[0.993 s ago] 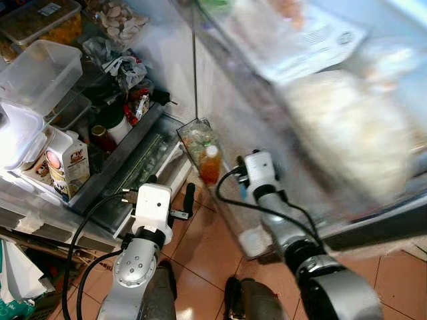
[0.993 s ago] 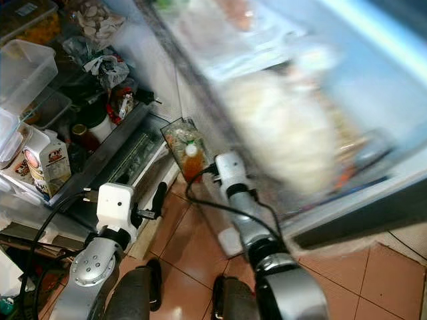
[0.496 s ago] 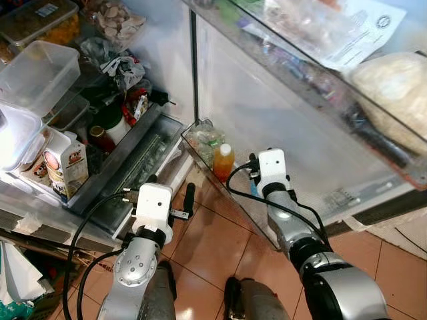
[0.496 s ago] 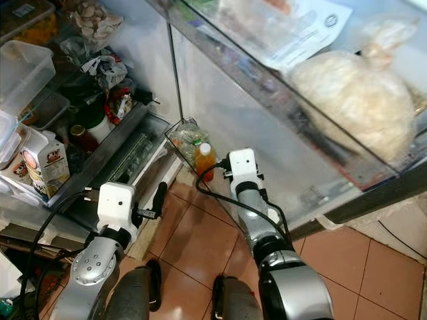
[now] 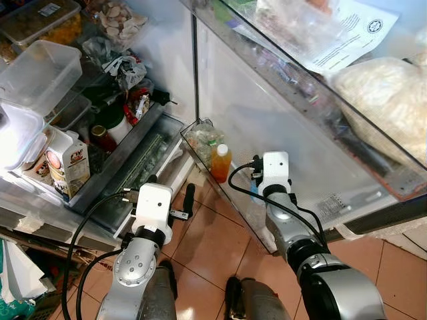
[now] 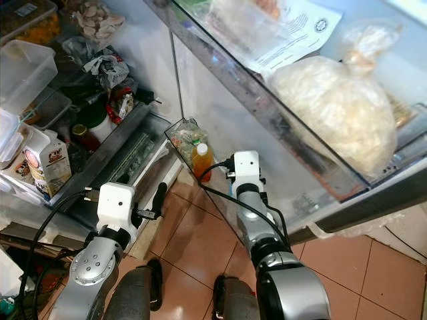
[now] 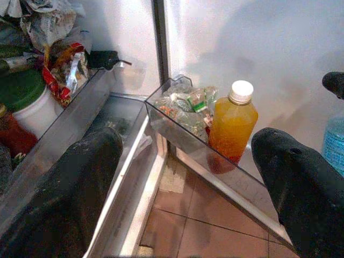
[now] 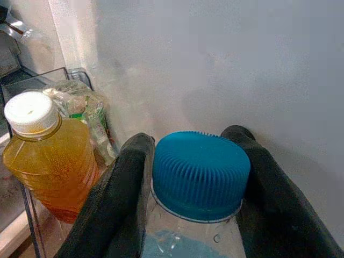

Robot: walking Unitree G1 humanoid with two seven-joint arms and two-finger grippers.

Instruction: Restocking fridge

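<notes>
Left eye view: fridge open, door swung to the right. The right hand [image 5: 255,179] reached into the lowest door shelf [image 5: 227,200], where a juice bottle [image 5: 221,163] stood beside a bag of greens [image 5: 202,139]. The left hand [image 5: 188,198] hung low and idle near the floor tiles. A milk carton [image 5: 67,163] stood on the fridge's inner shelves, far left.

Right eye view: same scene; a large bag of rice [image 6: 333,110] and a printed sheet [image 6: 287,37] lay in the door shelf above.

Left wrist view: the left hand's fingers [image 7: 80,188] stood wide apart, holding nothing, aimed at the juice bottle.

Right wrist view: the right hand's fingers [image 8: 121,193] were closed on the blue cap [image 8: 200,167] of a water bottle [image 8: 183,244], just beside the juice bottle in the door shelf.

Risk, as judged: the grip sits on the ribbed cap alone, so the bottle could tilt on release and knock its close neighbour.
</notes>
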